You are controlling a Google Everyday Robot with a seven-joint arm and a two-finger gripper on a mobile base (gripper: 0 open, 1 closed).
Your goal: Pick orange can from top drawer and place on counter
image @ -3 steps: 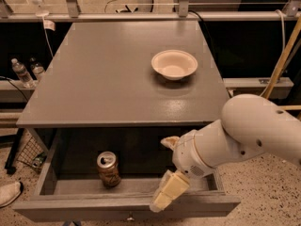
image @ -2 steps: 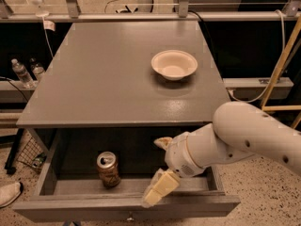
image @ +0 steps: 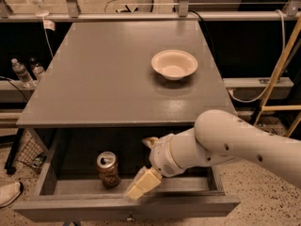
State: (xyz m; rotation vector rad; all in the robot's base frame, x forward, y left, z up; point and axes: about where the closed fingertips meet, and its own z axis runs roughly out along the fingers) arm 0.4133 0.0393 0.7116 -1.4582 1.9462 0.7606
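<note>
Orange can [image: 108, 169] in top drawer [image: 84, 207], gripper [image: 143, 167] beside it, bowl [image: 174, 64] on counter [image: 103, 79]

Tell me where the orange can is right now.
In the camera view, the orange can stands upright in the open top drawer, left of centre, with the gripper just right of it.

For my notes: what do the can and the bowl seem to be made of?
The orange can, left of the tool in the top drawer: likely metal, given its shiny silver top. The bowl: perhaps paper or foam, matte off-white.
</note>
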